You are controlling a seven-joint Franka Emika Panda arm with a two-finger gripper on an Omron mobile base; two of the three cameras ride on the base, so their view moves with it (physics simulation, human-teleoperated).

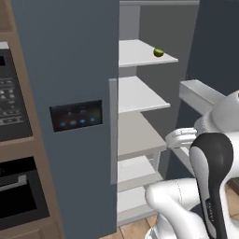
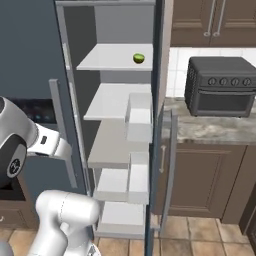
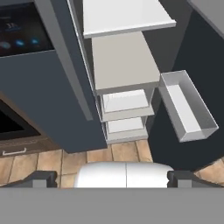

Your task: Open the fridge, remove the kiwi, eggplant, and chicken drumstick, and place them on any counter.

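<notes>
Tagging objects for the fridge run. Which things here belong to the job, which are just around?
Job:
- fridge, right door open
- kiwi on a high shelf
- counter
- gripper, fingers open, holding nothing

Just around:
- toaster oven on the counter
- wall oven
- door bin
- upper cabinets

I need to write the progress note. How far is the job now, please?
Done: the right door of the fridge stands open, white shelves showing. In hand: nothing; the gripper is open and empty, looking at the lower shelves. Left: the kiwi sits on the top shelf, not yet taken. No eggplant or drumstick can be seen, and nothing has reached the counter.
</notes>
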